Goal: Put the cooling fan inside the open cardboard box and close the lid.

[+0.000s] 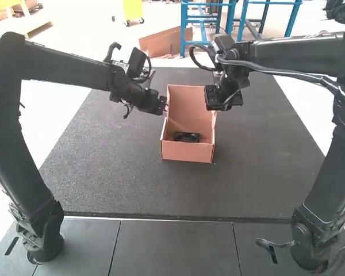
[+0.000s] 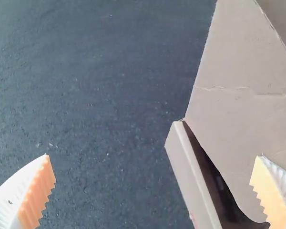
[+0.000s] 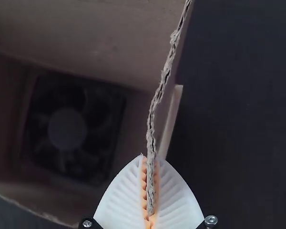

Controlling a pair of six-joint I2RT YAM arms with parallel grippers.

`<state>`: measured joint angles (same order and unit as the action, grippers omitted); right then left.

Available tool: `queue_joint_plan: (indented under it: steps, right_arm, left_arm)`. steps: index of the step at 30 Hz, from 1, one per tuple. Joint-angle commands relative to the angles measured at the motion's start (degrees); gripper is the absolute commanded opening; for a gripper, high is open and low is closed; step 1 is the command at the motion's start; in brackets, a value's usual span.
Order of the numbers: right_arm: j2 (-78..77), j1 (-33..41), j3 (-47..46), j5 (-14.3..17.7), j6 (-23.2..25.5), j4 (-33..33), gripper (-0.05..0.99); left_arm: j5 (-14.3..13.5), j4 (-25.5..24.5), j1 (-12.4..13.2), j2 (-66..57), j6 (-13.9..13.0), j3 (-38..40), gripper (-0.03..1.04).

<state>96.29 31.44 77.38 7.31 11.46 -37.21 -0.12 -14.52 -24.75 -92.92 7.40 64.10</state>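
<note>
The open cardboard box [image 1: 187,148] stands on the dark mat, its lid [image 1: 188,102] raised upright at the far side. The black cooling fan [image 1: 187,137] lies flat on the box floor, seen also as the fan [image 3: 69,132] in the right wrist view. My right gripper [image 1: 221,99] is at the lid's right edge, shut on the lid's side flap [image 3: 162,95], which runs between its fingers [image 3: 124,195]. My left gripper [image 1: 161,104] is by the lid's left edge, open, its orange-padded fingers [image 2: 35,191] straddling the box's left wall [image 2: 188,167] and lid without touching.
The dark mat [image 1: 103,161] spreads around the box with free room on every side. White floor lies beyond the mat's left and right edges. A cardboard piece [image 1: 164,41] lies on the floor far behind.
</note>
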Motion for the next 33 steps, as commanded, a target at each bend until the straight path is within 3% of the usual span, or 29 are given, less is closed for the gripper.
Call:
queue_joint_plan:
  steps: [1,8,22,33]
  right_arm:
    - [-1.90,1.25,-0.74,-1.60,1.10,-0.23,-0.01]
    - [-2.34,2.22,-1.97,-3.44,1.63,-0.32,-0.01]
    - [-3.92,2.84,-7.34,-2.92,1.10,-0.76,-0.01]
    - [-4.71,4.24,-9.88,-4.94,-0.30,-3.66,-0.01]
  left_arm:
    - [1.17,0.90,-1.26,2.66,0.42,-1.08,0.97]
    - [1.17,1.78,-1.61,3.10,0.51,-2.40,0.97]
    - [1.00,0.02,-1.61,6.26,-0.10,-6.09,0.97]
    - [-0.23,-1.03,-1.26,11.54,-4.06,-6.79,0.97]
